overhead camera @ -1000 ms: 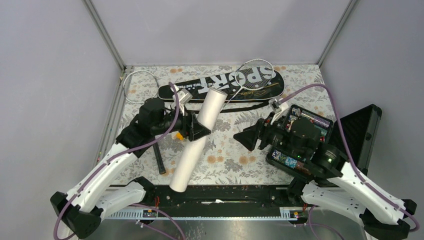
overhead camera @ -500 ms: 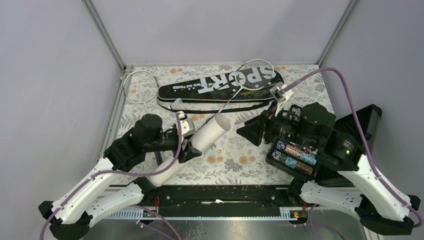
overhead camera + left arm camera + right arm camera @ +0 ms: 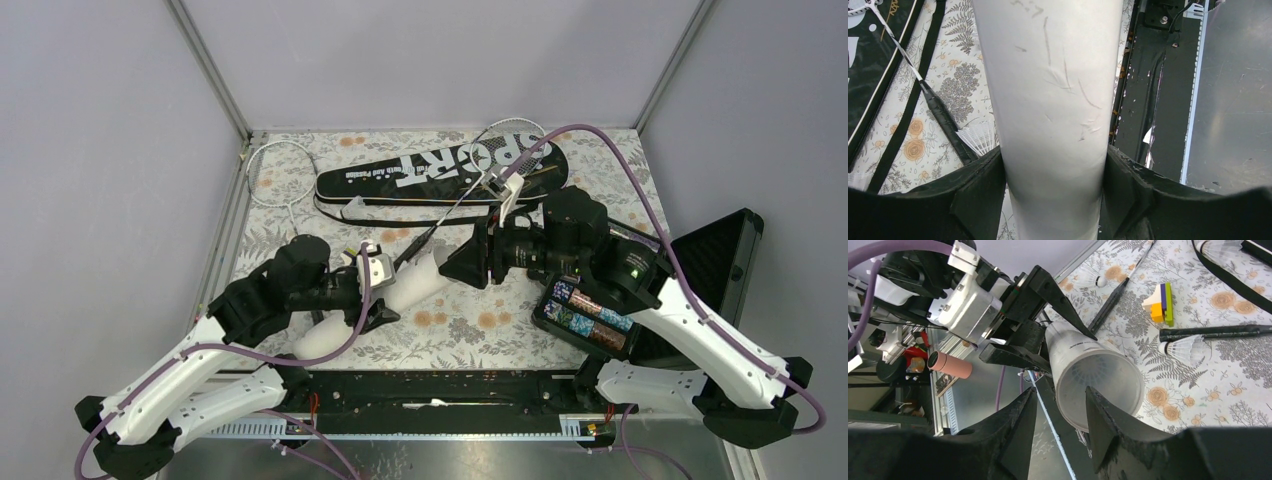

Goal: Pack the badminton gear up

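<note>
The long white tube (image 3: 425,270) lies slanted low over the table, and my left gripper (image 3: 386,292) is shut on its middle. In the left wrist view both pads press the tube (image 3: 1053,90) inside the left gripper (image 3: 1053,167). My right gripper (image 3: 450,270) is at the tube's open mouth (image 3: 1100,385), open (image 3: 1060,392), one fingertip in front of the rim. White feathers show deep inside the tube. The black SPORT bag (image 3: 440,165) lies at the back with one racket (image 3: 515,150) across it. A second racket's head (image 3: 280,170) is at the far left. Shuttlecocks (image 3: 1183,347) (image 3: 975,137) lie loose.
An open black hard case (image 3: 590,315) of foil-wrapped items sits at the right, its lid (image 3: 720,260) raised. A small coloured block (image 3: 1160,305) and black racket handles (image 3: 1218,331) (image 3: 1110,302) lie on the flowered cloth. The bag's strap (image 3: 903,120) trails beside the tube.
The left arm has turned the tube and lowered it a little, mouth pointing right. The right gripper has moved left up to that mouth and its jaws have narrowed.
</note>
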{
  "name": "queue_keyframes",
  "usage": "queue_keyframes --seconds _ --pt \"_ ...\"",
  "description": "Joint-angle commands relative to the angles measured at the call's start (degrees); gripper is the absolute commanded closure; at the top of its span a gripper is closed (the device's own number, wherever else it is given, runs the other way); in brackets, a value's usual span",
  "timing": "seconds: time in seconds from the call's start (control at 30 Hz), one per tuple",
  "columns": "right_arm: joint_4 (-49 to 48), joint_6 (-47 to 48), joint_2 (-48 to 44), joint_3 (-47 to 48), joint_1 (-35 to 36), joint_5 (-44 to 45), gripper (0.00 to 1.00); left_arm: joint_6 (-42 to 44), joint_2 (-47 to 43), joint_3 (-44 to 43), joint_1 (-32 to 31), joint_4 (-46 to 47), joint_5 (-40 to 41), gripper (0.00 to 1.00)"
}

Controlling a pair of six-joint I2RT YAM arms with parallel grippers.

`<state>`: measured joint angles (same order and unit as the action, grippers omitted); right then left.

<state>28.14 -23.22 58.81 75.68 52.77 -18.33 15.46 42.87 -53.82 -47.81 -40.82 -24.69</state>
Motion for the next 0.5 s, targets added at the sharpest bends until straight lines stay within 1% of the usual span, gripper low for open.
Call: queue_keyframes --seconds 0.0,0.17,0.27,0.4,0.47 --pt "-4.34 -0.09 -0.01 -0.97 0.22 -2.99 0.53 1.82 -0.66 0.1 -0.34 2.23 1.66 0.69" --pt "-5.4 -0.41 0.35 -2.48 0.22 -3.36 0.54 2.2 -1.14 0.39 -0.4 2.31 1.91 0.7" --pt "-5.82 -0.8 1.08 -2.79 0.22 -4.38 0.58 2.5 -1.13 0.39 -0.42 2.28 1.89 0.7" --pt "-6.25 -1.03 1.18 -3.08 0.25 -4.19 0.77 3.23 -1.69 0.79 -0.4 2.24 2.69 0.71" --pt "-6.25 -1.1 0.71 -3.03 0.15 -3.92 0.85 3.34 -2.18 1.17 -0.39 2.32 3.83 0.71"
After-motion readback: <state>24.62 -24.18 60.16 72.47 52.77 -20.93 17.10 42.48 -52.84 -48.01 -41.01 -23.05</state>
